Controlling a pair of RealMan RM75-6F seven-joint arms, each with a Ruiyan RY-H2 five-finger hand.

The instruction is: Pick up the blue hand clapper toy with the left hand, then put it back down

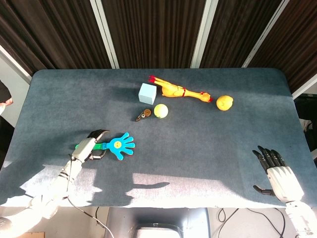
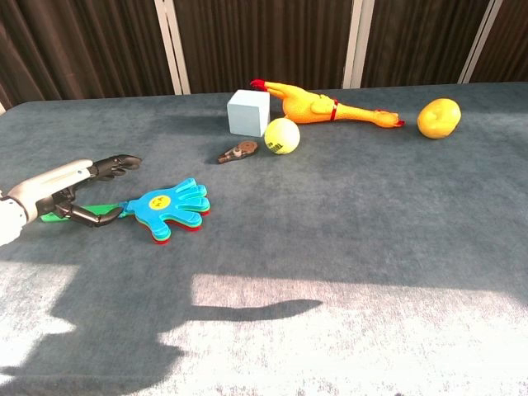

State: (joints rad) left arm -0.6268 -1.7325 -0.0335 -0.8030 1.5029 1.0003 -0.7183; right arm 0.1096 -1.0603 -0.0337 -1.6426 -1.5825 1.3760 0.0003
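Left hand (image 2: 78, 188) seen fingers spread, nothing gripped; clapper (image 2: 167, 208) laid flat on table (image 2: 346, 247), green handle beneath fingers (image 2: 97, 216), contact unclear. Right hand (image 1: 277, 174) held open, nothing held, well apart from clapper.

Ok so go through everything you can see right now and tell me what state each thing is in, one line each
Blue hand clapper toy: flat on the table, green handle between the left hand's fingers.
Left hand: fingers spread around the handle; grip unclear.
Right hand: fingers apart, holding nothing.
Rubber chicken: lying on its side.
Tennis ball: resting beside the cube.
Light blue cube: sitting flat.
Lemon: resting alone.
Small brown object: lying flat.
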